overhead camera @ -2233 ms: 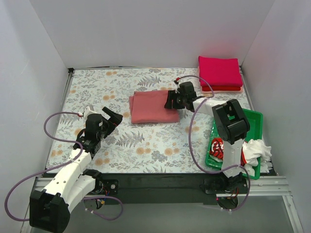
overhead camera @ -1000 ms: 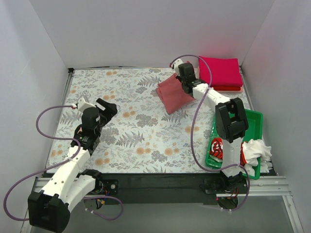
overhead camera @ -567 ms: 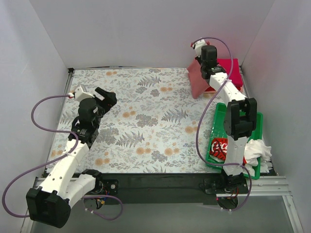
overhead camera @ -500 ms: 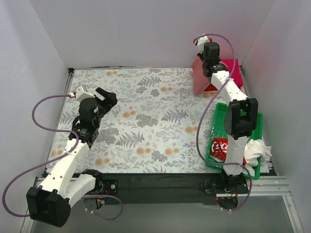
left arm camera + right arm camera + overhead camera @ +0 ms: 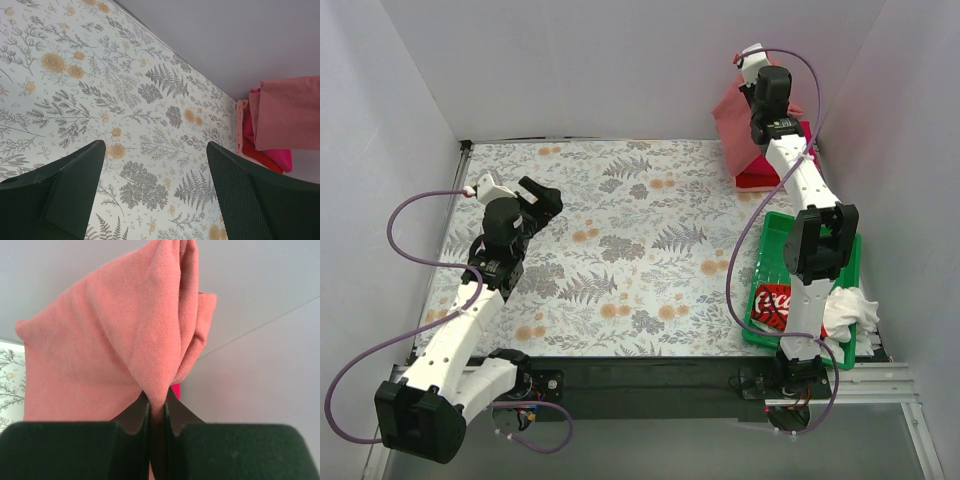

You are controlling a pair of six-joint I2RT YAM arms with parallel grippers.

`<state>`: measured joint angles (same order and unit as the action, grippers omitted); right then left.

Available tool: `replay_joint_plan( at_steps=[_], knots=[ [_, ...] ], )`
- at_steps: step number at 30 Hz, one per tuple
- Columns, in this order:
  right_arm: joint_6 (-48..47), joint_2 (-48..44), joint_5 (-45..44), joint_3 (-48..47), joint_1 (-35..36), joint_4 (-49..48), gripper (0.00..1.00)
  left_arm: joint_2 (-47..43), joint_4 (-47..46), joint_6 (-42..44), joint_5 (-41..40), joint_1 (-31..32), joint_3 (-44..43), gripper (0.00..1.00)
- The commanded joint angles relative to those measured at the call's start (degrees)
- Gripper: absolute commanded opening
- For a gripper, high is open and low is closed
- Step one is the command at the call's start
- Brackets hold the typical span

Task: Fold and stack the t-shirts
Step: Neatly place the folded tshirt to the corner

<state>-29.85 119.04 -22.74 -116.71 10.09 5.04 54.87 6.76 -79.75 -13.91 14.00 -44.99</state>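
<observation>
A folded dusty salmon-red t-shirt (image 5: 733,125) hangs in the air at the back right, with my right gripper (image 5: 757,112) shut on its bunched edge. In the right wrist view the cloth (image 5: 120,340) fans out from between the closed fingers (image 5: 157,407). Under it a stack of folded magenta and red t-shirts (image 5: 762,177) lies in the far right corner, largely hidden by the hanging shirt. The left wrist view shows both the hanging shirt (image 5: 292,115) and the stack (image 5: 267,152). My left gripper (image 5: 542,200) hovers open over the left of the table, with nothing between its fingers (image 5: 260,200).
A green tray (image 5: 847,250) stands at the right edge. In it lie a red shirt with white Coca-Cola lettering (image 5: 772,300) and a white cloth (image 5: 845,310). White walls close in the floral table covering (image 5: 620,250) at the back and both sides.
My right arm has carried the salmon-red shirt from mid-table up and back to the right, above the stack. My left gripper has closed a little and drifted slightly back.
</observation>
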Motion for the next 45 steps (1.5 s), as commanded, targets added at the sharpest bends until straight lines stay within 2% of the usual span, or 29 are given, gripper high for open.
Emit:
replay_joint_plan(
  at_steps=[1, 28, 31, 34, 36, 38, 40, 42, 45],
  knots=[
    [0.6, -2.2, 0.5, -3.5, -0.5, -4.5, 0.01, 0.0, -0.5, 1.2, 0.6, 0.2, -2.3, 0.82],
    [3.7, 10.2, -2.0, -1.4, -9.6, -10.4, 0.01, 5.6, -0.6, 2.2, 1.6, 0.2, -4.2, 0.83],
    [4.4, 11.1, -3.1, -1.2, -11.2, -10.5, 0.07, 6.0, -0.6, 2.3, 2.6, 0.2, -4.5, 0.85],
    [5.2, 12.1, -3.4, -1.5, -12.0, -10.7, 0.19, 6.8, -0.8, 2.5, 3.5, 0.2, -4.9, 0.85],
    [6.5, 12.4, -3.4, -1.5, -12.5, -10.7, 0.46, 7.1, -0.9, 2.7, 3.1, 0.2, -4.8, 0.85],
    [7.9, 12.4, -3.2, -1.1, -12.7, -10.6, 0.62, 7.4, -0.8, 2.9, 2.9, 0.2, -4.8, 0.86],
    [9.5, 11.9, -3.4, -0.3, -12.8, -10.7, 0.72, 7.5, -0.9, 3.6, 3.4, 0.2, -4.8, 0.88],
    [10.9, 10.3, -2.4, 0.6, -12.8, -10.7, 0.98, 7.5, -0.8, 4.2, 3.4, 0.2, -4.8, 0.89],
    [13.9, 6.5, 0.8, 3.3, -12.8, -10.5, 0.98, 7.1, -0.8, 4.8, 2.8, 0.2, -4.5, 0.91]
  ],
)
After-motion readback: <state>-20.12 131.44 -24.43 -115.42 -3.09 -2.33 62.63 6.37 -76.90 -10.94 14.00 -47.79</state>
